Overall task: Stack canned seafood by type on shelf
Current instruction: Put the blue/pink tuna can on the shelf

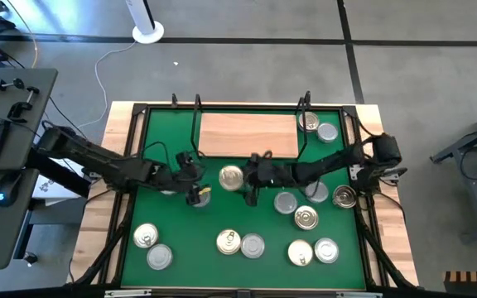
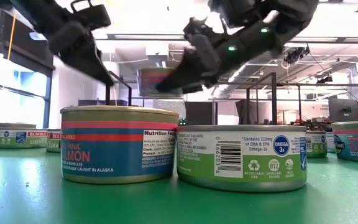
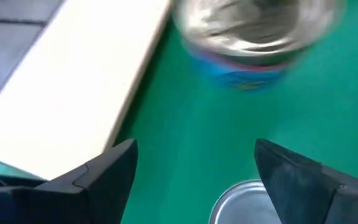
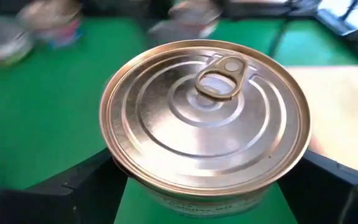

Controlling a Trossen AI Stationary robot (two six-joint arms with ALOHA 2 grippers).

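Two tins [image 2: 120, 144] side by side

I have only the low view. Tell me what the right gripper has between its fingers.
Observer: The right gripper is closed on a gold-lidded can with its pull tab facing up.
Operator: Report the shelf.
Observer: The shelf board has no cans on it yet.
Operator: Now give me the left gripper.
Observer: The left gripper is open, well above a silver-lidded can on the green mat.
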